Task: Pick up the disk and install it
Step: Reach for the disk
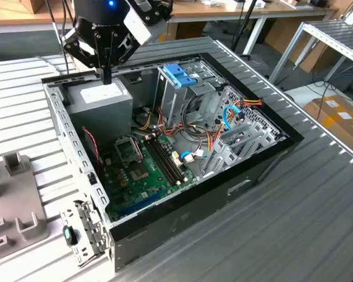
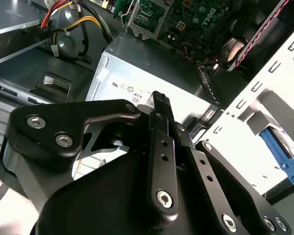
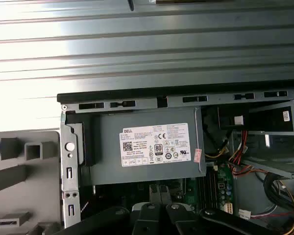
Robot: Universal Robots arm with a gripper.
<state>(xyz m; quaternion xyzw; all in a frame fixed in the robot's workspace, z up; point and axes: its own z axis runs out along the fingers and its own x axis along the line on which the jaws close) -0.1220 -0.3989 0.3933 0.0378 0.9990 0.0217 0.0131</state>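
Disk [image 2: 278, 155] shows us a blue side rail beyond the computer case [image 2: 289, 83] wall, well apart from the tool [image 1: 107, 75], pinched shut and empty above the power supply [image 1: 100, 103]. We judge the disk stiff, dense and shock-sensitive, best gripped across its long edges.

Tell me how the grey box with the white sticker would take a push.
The grey box looks like sheet metal, so probably stiff and heavy. Seated in the corner of the case, it likely won't slide or tip.
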